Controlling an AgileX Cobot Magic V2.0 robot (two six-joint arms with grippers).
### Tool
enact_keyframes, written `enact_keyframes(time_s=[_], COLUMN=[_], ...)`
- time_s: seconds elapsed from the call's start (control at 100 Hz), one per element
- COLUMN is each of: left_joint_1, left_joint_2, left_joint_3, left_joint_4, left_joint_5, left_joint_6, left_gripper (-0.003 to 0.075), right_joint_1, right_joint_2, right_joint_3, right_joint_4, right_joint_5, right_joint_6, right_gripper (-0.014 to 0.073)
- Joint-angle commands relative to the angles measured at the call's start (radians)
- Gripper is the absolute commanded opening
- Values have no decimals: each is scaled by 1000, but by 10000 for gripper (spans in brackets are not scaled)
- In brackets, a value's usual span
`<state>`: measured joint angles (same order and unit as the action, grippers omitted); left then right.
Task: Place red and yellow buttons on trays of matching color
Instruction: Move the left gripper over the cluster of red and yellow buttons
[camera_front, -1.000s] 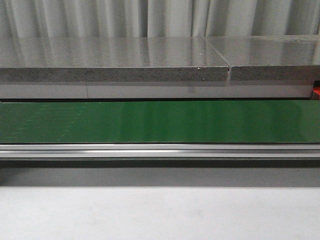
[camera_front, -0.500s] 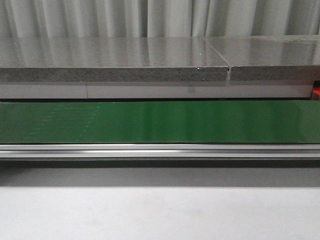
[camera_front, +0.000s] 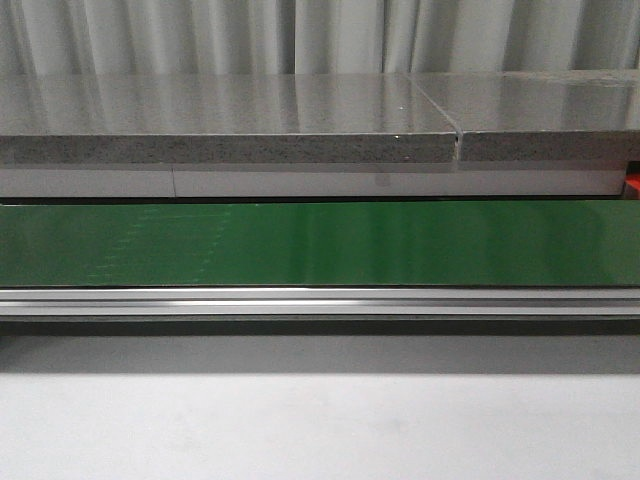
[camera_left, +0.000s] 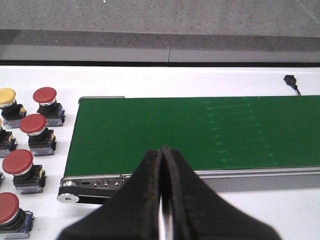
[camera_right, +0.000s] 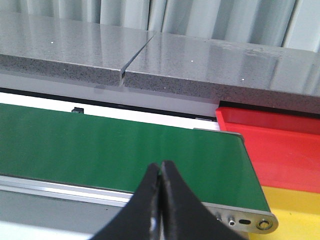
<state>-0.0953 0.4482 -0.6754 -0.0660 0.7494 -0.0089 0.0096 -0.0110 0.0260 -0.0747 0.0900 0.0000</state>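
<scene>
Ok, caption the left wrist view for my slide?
Shut left claw over green belt; red buttons beside it.

A: Where does the conveyor belt (camera_front: 320, 245) lie?
B: Across the table (camera_front: 320, 420), with the stone counter (camera_front: 220, 120) behind it.
A: And the buttons (camera_left: 30, 145)?
B: On the table off the belt's left end, at least 6 of them.
A: The trays?
B: 2 trays (camera_right: 280, 165) side by side off its right end

Front view low, facing forward – both wrist views look down, sharing green belt (camera_front: 320, 243)
</scene>
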Motion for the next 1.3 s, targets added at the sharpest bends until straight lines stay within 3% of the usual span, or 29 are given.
enact_keyframes(time_s=[0.0,0.2,0.27,0.34,0.51,0.59,0.73,0.9,1.29], left_joint_1=[-3,-3,-3,-3,-3,-3,-3,-2,-2], left_joint_2=[26,37,37,37,37,37,39,91,331], left_joint_3=[-38,-38,-38,-38,-38,-36,-36,-36,-36], left_joint_4=[-17,-10,-10,-10,-10,-10,25,270,548], left_joint_5=[-61,-58,-50,-38,-16,-2,26,76,68], left_joint_6=[-8,-8,-6,-6,-6,-8,-152,-461,-778], left_gripper=[-19,-17,19,125,541,643,652,652,652], right_joint_1=[1,1,1,1,1,1,1,1,1], right_joint_2=[-14,-14,-14,-14,-14,-14,-14,-14,-14], right_joint_3=[-9,-9,-9,-9,-9,-9,-9,-9,-9], right_joint_4=[0,0,0,0,0,0,0,0,0], right_joint_5=[-81,-81,-81,-81,-81,-81,-81,-81,-81], right_joint_6=[0,0,0,0,0,0,0,0,0], right_gripper=[-67,-67,-67,-67,-67,-67,-67,-67,-67])
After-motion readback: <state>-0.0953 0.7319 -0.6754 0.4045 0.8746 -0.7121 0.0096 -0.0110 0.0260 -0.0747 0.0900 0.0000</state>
